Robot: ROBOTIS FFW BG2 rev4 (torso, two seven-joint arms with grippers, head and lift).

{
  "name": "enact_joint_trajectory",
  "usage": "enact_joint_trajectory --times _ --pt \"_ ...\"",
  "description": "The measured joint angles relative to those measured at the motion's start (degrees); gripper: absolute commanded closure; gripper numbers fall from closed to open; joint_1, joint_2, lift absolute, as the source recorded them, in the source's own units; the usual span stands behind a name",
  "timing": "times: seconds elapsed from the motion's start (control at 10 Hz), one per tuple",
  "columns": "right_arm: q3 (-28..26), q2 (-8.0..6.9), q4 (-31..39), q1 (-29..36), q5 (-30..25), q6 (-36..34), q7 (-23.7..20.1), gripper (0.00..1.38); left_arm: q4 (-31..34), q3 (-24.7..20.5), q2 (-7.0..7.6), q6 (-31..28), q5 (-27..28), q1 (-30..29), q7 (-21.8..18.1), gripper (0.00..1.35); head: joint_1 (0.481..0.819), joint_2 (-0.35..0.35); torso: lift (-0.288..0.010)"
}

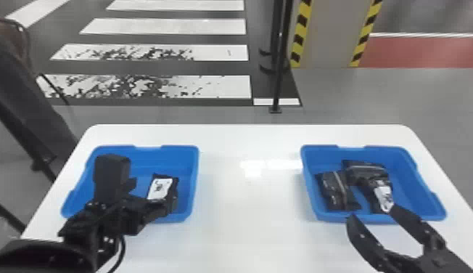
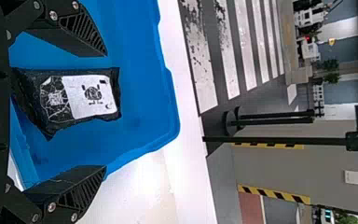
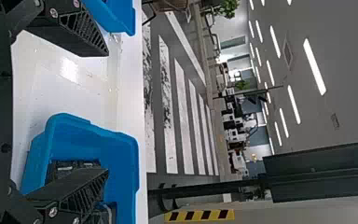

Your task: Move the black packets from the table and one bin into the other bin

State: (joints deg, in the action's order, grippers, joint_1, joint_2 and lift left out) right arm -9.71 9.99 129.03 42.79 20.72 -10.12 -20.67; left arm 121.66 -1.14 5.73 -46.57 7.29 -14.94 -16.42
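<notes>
The lone packet (image 1: 162, 188) lies label up in the right part of the left bin (image 1: 181, 156), next to the wall that faces the middle of the table (image 1: 246, 221). In the left wrist view the left gripper (image 2: 106, 112) has its jaws wide, one on either side of the packet, with nothing between them pinched. The step in hand looks to be picking this packet up for the right bin (image 1: 417, 192), where several other black packets (image 1: 337, 190) lie in a loose cluster.

To do it well, the gripper should shift slightly left before going down; the packet sits closer to the left finger, and the right one shows over the bin's rim, where it could catch. Then lower straight, close evenly across the packet's body – not just a corner, since the wrapping looks soft and may fold or slip – and lift clear of the wall before crossing right.

The right gripper (image 1: 372, 214) is at the near edge of the right bin, jaws wide and empty – best kept out of the drop path.
</notes>
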Motion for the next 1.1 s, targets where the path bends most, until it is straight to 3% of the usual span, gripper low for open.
enact_joint_trajectory --times 0.6,1.1 --pt "0.11 0.03 -0.43 -0.41 0.72 0.00 -0.50 0.14 -7.45 4.77 1.43 -18.38 2.14 11.56 -2.74 0.18 0.695 0.001 -0.110" --pt "0.11 0.03 -0.64 -0.61 1.21 0.30 -0.68 0.14 -11.59 6.64 1.61 -21.39 3.85 16.27 -2.55 0.18 0.695 0.003 -0.110"
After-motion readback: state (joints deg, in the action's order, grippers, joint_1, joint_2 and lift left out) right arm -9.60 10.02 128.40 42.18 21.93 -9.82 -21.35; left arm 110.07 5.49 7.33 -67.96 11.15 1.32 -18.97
